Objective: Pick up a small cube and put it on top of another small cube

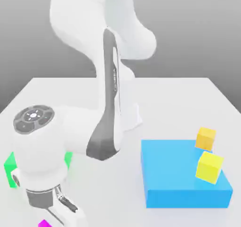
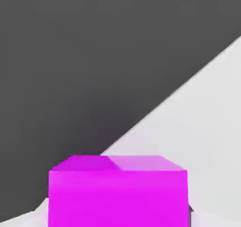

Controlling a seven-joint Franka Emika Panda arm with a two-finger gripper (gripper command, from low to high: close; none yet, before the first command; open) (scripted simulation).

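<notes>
Here, the small bright magenta plain cube (image 2: 117, 191) is held between the jaws, in the air over the edge of the white desk (image 1: 179, 104).

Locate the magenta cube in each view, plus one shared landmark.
Exterior view: the magenta cube peeks in at the bottom edge, toward the exterior view's left, just under the hand.
Hand view: the magenta cube sits close up in the foreground, over the edge of the white table.
Shared landmark: the white table under the cube.
</notes>
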